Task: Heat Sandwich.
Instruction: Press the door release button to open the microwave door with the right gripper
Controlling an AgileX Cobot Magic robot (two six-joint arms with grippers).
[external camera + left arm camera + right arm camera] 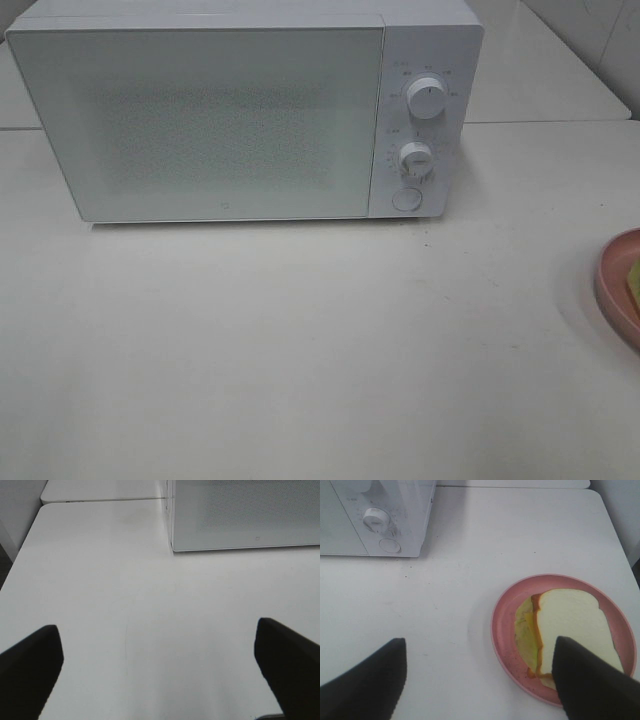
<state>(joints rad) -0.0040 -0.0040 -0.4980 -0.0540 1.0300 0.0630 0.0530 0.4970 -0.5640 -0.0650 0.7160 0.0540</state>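
1. Exterior high view: a white microwave stands at the back of the white table with its door closed. Two knobs and a round button sit on its right panel. The frosted door hides whatever is inside. A pink plate lies at the far right, well apart from the microwave and cut off by the frame edge. Only a thin yellow-green sliver of its contents shows. Neither arm appears in this view.

2. Left wrist view: the left gripper hangs over bare table with its jaws spread wide and nothing between them. Only its two dark fingertips show, and both are cut off by the frame. A lower corner of the microwave lies ahead, with clear table between it and the gripper.

3. Right wrist view: the right gripper is also wide open and holds nothing. The sandwich lies flat on the pink plate, narrower than the plate, with yellow-green filling sticking out along one side. One dark fingertip covers the near corner of the sandwich and part of the plate's rim. I cannot tell whether it touches them. The other fingertip is over bare table beside the plate. The microwave's control corner shows farther off, with open table between it and the plate.
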